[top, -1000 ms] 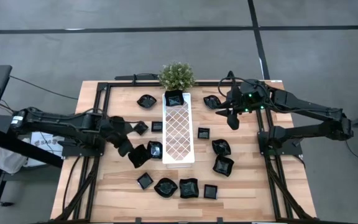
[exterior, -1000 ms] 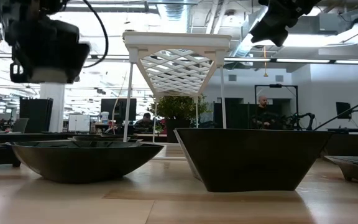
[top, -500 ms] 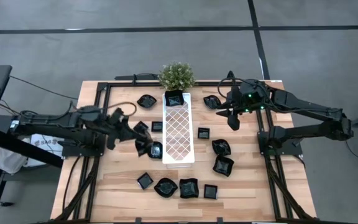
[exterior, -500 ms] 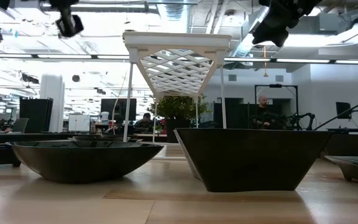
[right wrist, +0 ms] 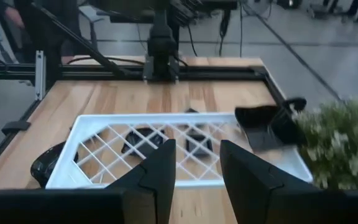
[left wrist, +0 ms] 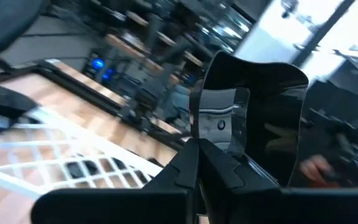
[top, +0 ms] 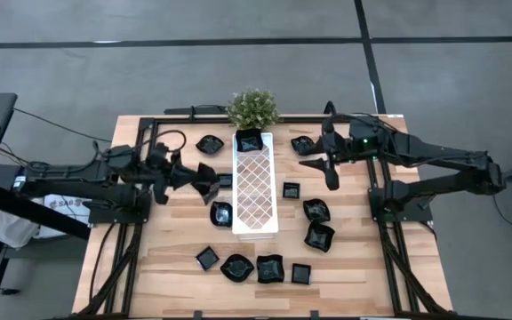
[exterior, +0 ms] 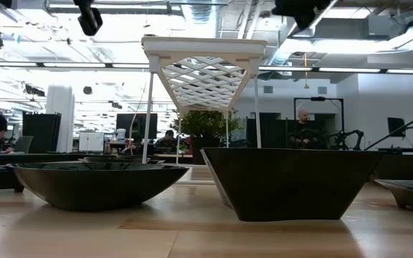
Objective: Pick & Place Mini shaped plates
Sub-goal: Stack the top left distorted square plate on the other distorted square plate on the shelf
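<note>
Two arms over one wooden surface [top: 176, 253]. White lattice tray [top: 256, 191] at centre, one dish already at its far end. Mini shaped plates [top: 269, 267] scattered either side and along the near edge. Left gripper [top: 201, 180] fingers clamp one black plate [left wrist: 253, 118] by its rim, lifted beside the tray. Right gripper [right wrist: 194, 168] waits above the far right side, fingers parted, empty. We judge the plates light, stiff, glossy, slippery: pinch the rim. Room is tight near the tray's edge.

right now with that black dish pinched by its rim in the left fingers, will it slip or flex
The black dish probably stays stiff: its walls hold shape edge-on. Its glossy, reflective surface suggests it could slip, since the left gripper pinches only the rim.
</note>
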Motion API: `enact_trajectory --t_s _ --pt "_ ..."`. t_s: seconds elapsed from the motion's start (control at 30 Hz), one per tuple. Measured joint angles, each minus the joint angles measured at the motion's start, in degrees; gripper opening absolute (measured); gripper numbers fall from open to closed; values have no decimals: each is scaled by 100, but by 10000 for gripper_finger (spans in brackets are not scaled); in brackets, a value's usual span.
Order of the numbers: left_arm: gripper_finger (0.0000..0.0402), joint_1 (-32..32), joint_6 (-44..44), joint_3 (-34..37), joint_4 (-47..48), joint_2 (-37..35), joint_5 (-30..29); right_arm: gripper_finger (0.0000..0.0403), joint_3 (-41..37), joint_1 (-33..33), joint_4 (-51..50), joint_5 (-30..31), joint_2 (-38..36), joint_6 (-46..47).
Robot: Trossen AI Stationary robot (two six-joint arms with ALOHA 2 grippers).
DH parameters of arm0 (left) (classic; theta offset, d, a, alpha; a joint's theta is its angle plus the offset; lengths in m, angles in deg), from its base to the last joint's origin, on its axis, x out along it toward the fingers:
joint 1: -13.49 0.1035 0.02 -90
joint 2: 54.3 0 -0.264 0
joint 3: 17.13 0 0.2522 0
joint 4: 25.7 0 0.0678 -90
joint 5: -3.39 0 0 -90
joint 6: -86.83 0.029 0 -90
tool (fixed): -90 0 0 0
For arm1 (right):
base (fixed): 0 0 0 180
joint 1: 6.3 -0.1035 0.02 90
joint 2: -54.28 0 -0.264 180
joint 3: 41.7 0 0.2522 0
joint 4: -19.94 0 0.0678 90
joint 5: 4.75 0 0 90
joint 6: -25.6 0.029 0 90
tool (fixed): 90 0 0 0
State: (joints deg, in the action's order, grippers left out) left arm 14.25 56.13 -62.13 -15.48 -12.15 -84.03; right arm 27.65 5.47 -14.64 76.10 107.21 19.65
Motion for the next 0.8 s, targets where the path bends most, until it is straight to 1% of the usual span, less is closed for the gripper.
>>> enact_trajectory --t_s 0.17,0.3,0.4,0.47,0.53,0.67,0.8 --pt "8 556 -96 -2 -45 163 -6 120 -32 -45 49 1 -2 -175" --pt "6 1006 -99 -266 -36 581 -6 120 -374 -40 246 5 -13 -178" --pt "7 1259 173 -673 -40 1056 116 120 -637 0 536 -13 -17 -31" --pt "7 1413 463 -1035 9 1437 423 120 -806 98 701 -173 -41 91" --pt "6 1571 783 -1460 325 1806 679 120 -888 242 745 -334 -83 136" --pt "7 1868 1536 -2319 1250 2511 757 120 -942 452 793 -590 -123 188" --pt "8 2184 2233 -3042 1772 2994 816 120 -944 556 774 -631 -122 196"
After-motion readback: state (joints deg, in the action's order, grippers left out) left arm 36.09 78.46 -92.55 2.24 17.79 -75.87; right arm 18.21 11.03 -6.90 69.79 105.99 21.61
